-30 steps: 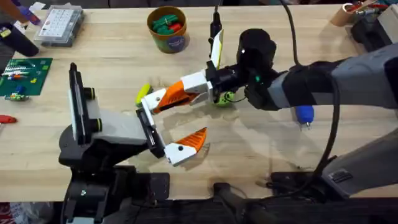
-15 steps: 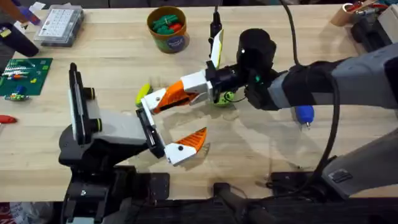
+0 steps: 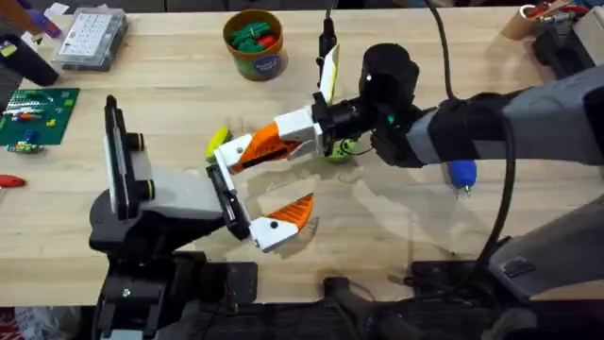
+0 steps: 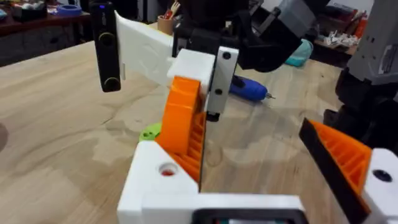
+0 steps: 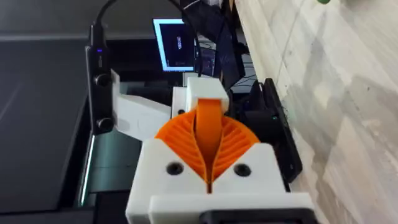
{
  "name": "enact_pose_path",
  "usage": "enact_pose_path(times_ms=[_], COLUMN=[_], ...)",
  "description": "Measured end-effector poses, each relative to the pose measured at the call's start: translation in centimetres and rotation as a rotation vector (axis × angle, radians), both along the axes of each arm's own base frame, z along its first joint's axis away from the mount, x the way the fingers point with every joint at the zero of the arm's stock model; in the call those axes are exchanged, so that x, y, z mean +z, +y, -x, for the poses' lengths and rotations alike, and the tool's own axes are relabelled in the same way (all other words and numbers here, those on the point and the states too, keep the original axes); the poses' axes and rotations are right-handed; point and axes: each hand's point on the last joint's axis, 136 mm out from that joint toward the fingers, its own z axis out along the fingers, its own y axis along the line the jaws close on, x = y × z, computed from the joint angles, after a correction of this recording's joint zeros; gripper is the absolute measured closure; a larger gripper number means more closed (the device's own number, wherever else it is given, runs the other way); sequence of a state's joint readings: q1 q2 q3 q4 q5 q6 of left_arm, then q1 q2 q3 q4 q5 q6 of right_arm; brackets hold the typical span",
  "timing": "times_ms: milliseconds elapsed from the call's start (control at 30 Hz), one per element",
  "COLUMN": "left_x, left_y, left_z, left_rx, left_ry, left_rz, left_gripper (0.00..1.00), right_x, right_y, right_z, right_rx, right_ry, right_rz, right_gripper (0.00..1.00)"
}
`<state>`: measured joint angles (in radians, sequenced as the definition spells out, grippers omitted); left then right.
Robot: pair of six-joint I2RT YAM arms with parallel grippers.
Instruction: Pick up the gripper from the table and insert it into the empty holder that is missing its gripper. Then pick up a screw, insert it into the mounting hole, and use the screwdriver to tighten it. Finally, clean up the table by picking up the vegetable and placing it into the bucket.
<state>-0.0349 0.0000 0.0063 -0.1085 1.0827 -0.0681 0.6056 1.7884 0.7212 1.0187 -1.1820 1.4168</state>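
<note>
My right gripper (image 3: 288,135) is shut on the orange ridged gripper (image 3: 257,148), its orange pads (image 5: 230,146) clamped on both sides of it. The gripper's base sits against the white holder (image 3: 225,162) of my left gripper (image 3: 269,184). That left gripper is open, and its other jaw carries an orange finger (image 3: 294,210). In the left wrist view the orange gripper (image 4: 183,127) stands in the holder (image 4: 155,183) beside the mounting hole (image 4: 166,169). The blue screwdriver (image 3: 461,173) lies right of centre. A green vegetable (image 3: 342,148) lies under my right gripper. The bucket (image 3: 255,42) stands at the back.
A clear parts box (image 3: 90,38) and a green circuit board (image 3: 33,113) sit at the far left. A yellow-green piece (image 3: 217,142) lies just beyond the holder. The bucket holds green and red items. A brown cup (image 3: 519,21) stands at the back right corner.
</note>
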Motion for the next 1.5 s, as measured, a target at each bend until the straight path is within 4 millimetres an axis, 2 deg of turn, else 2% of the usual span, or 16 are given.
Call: enact_pose_path(times_ms=[33, 67, 200, 233, 267, 333, 967, 1300, 1500], left_x=[0.0, 0.0, 0.0, 0.0, 0.0, 0.0, 0.0, 0.0, 0.0], left_y=[0.0, 0.0, -0.3, -0.4, -0.5, -0.6, -0.7, -0.7, -0.7], left_z=[0.0, 0.0, 0.6, 0.8, 1.0, 1.3, 1.5, 1.5, 1.5], left_rx=[0.0, 0.0, -0.038, -0.053, -0.065, -0.078, -0.093, -0.093, -0.093], left_ry=[0.0, 0.0, 0.007, 0.01, 0.011, 0.014, 0.016, 0.016, 0.016], left_rz=[0.0, 0.0, 0.004, 0.006, 0.007, 0.008, 0.01, 0.01, 0.01], left_gripper=[0.014, 0.014, 0.014, 0.014, 0.014, 0.015, 0.014, 0.014, 0.014], right_x=[0.0, 0.0, 0.3, 0.4, 0.5, 0.6, 0.6, 1.1, 1.7], right_y=[0.0, 0.0, 0.4, 0.5, 0.6, 0.7, 0.7, -1.6, -2.2], right_z=[0.0, 0.0, -0.5, -0.6, -0.8, -1.1, -1.4, -3.0, -3.4], right_rx=[0.0, -0.002, -0.024, -0.031, -0.04, -0.055, -0.069, -0.077, -0.075], right_ry=[0.003, 0.005, -0.009, -0.015, -0.021, -0.026, -0.016, -0.029, -0.058], right_rz=[0.001, 0.002, -0.003, -0.006, -0.008, -0.009, -0.006, -0.026, -0.046], right_gripper=[0.952, 0.836, 0.227, 0.104, 0.033, 0.008, 0.006, 0.005, 0.005])
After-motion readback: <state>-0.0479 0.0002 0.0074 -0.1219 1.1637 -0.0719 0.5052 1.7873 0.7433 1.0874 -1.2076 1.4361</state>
